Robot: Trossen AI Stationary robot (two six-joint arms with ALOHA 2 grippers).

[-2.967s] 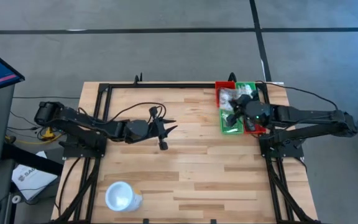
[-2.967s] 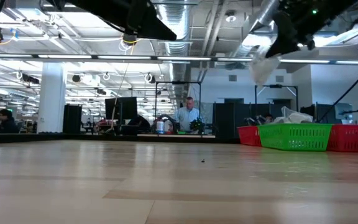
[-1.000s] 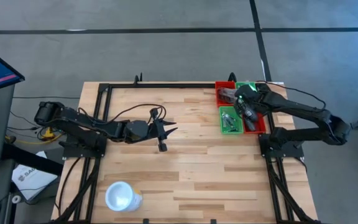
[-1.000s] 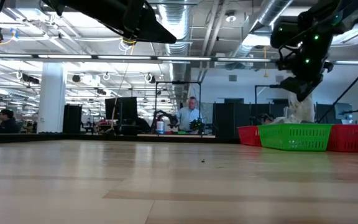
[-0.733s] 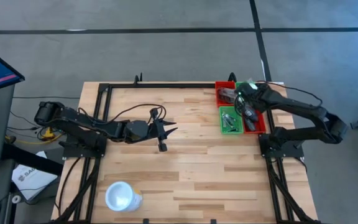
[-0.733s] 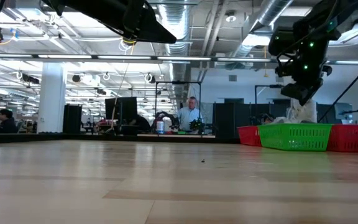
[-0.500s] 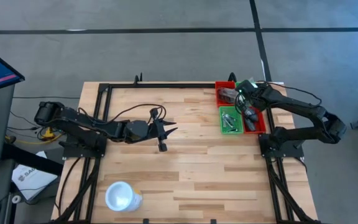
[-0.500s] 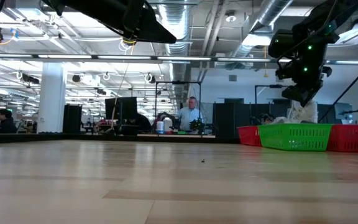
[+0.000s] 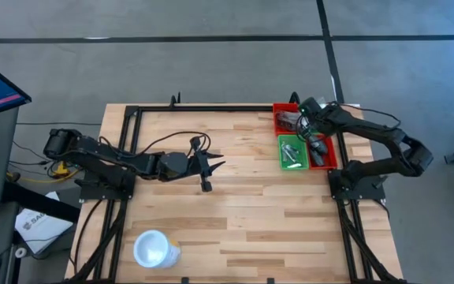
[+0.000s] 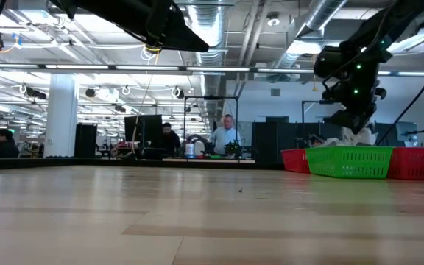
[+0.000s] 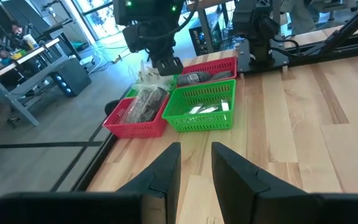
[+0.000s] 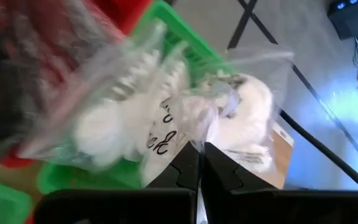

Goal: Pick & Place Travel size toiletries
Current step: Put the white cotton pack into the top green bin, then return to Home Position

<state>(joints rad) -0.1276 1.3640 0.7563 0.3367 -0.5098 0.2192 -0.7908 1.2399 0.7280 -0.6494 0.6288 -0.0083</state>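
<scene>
A white cup (image 9: 151, 249) stands alone at the table's near left corner, apart from the work. At mid-table the left gripper (image 9: 209, 167) waits above bare wood, its fingers (image 11: 166, 168) standing slightly apart with nothing between them.

The action is at the far right corner, where four small baskets sit in a cluster: a green basket (image 9: 292, 152) on the near left holds a few small silver and white tubes, a red basket (image 9: 326, 155) beside it holds dark tubes, and another red basket (image 9: 284, 119) lies behind. The right gripper (image 9: 307, 110) hangs over the far pair, fingers pressed together on the edge of a clear sachet (image 12: 148, 118), which droops beyond them just over the far green basket (image 12: 173, 37).

The sachets look light, limp and slick; a pinch at a sealed edge or corner should hold best, since the filled middle would likely shift and slide. The dark tubes (image 11: 143, 102) look stiffer, better gripped across their width at the middle.
</scene>
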